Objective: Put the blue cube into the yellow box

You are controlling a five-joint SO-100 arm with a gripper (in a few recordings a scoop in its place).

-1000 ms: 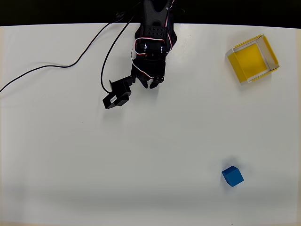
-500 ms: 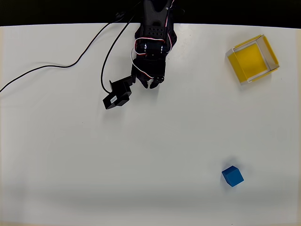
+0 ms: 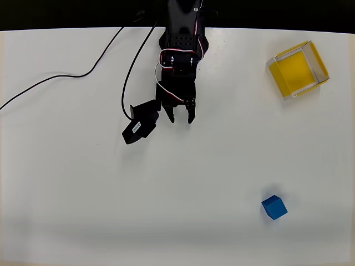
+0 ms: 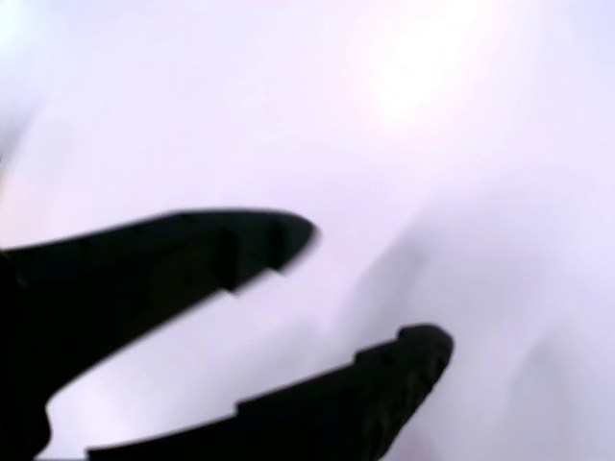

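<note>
In the overhead view the claw [image 3: 180, 118] is hanging open with nothing in it, its two black fingers [image 4: 279, 240] spread apart over the bare white worktop [image 3: 66, 183]. The blue cube [image 3: 274, 207] is sitting well apart from the claw, down and to the right of it in that view, so the arm is going to need a long slanted reach that way. The yellow box [image 3: 297, 69] is waiting empty, up and to the right of the claw, far from the cube.

Gripper [image 4: 375, 288] black, blurred, reaching in from left edge. Upper finger [image 4: 192, 259] and lower finger [image 4: 356, 403] spread, pale gap between, nothing held. Below: bare white table [image 4: 461, 125], bright glare upper right.
</note>
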